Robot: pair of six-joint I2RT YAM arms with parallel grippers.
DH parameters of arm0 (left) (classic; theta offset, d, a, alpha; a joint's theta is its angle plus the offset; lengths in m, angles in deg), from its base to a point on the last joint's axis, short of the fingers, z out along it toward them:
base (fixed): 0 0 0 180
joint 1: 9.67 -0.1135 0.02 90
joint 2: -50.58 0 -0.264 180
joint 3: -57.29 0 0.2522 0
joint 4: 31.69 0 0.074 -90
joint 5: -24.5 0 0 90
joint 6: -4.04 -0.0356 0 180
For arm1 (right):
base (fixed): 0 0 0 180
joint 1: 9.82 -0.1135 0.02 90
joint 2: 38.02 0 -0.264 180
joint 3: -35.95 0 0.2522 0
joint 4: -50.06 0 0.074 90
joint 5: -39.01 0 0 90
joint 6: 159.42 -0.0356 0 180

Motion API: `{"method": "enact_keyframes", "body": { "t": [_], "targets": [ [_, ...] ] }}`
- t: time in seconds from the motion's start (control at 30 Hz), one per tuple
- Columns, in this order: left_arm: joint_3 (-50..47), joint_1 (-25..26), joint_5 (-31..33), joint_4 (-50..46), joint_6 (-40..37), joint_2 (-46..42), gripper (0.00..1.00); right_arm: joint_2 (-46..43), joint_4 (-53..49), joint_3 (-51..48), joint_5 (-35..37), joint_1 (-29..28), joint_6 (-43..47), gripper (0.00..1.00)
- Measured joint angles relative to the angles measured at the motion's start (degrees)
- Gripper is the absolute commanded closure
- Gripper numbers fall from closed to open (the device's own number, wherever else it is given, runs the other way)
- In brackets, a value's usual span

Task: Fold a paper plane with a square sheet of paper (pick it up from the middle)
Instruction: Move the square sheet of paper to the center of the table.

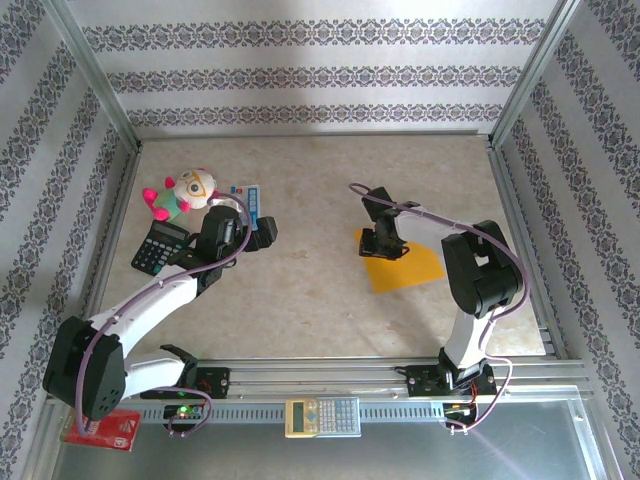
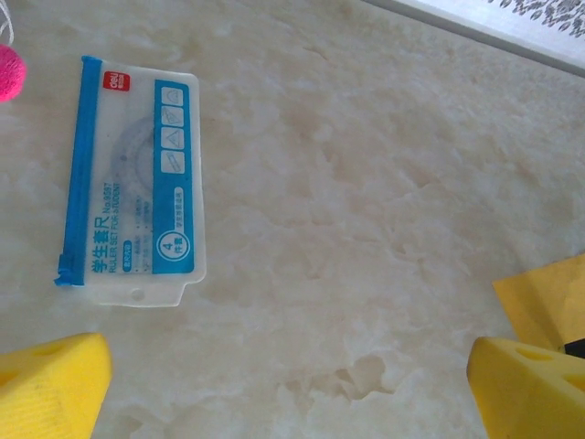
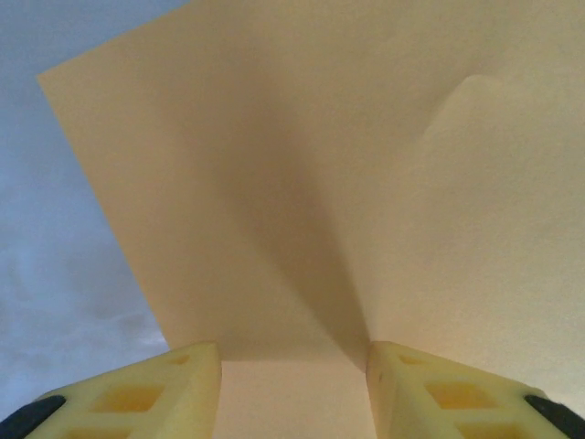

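Top external view: the left gripper (image 1: 258, 232) hovers just beside a blue-and-white packet (image 1: 257, 203). The right gripper (image 1: 382, 243) stands on the far-left part of the square sheet of paper (image 1: 405, 265), which lies flat on the table (image 1: 300, 300).

Left wrist view: the left gripper (image 2: 288, 389) is spread fully wide and holds nothing. The packet (image 2: 132, 178) lies ahead, and a corner of the sheet (image 2: 548, 288) shows at right.

Right wrist view: the right gripper (image 3: 292, 389) has its jaws partly apart, with its fingers (image 3: 151, 393) pressed on the sheet (image 3: 320, 165). The paper lies flat between them and is not clamped.
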Motion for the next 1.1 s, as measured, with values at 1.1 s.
{"method": "enact_keyframes", "body": {
  "t": [1.1],
  "targets": [
    [4.44,6.1,-7.56,-2.56,2.99,11.58,0.0,-5.57,10.01,-8.76,-7.5,0.35,-1.88,0.57]
  ]
}}
